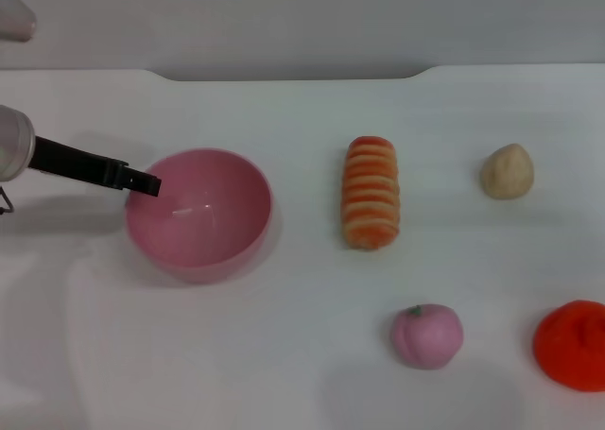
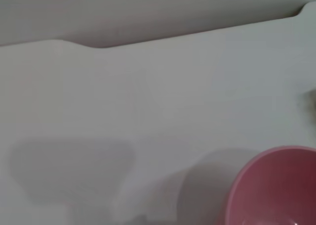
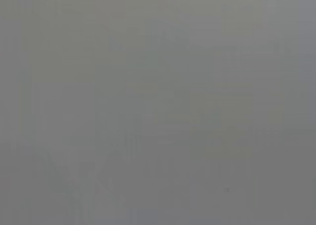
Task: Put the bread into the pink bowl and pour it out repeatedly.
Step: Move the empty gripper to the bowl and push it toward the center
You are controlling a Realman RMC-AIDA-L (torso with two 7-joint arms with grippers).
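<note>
The pink bowl [image 1: 200, 215] stands upright and empty on the white table, left of centre in the head view. Its rim also shows in the left wrist view [image 2: 276, 185]. My left gripper [image 1: 146, 184] reaches in from the left, its black fingers open above the bowl's left rim. The bread [image 1: 371, 192], with orange-and-cream stripes up, lies flat on the table to the right of the bowl, apart from it. My right gripper is out of view; the right wrist view shows only plain grey.
A small beige egg-shaped lump [image 1: 507, 171] lies at the far right. A pink peach-like ball [image 1: 427, 335] and an orange fruit [image 1: 573, 345] lie near the front right. The table's back edge [image 1: 284, 75] runs behind everything.
</note>
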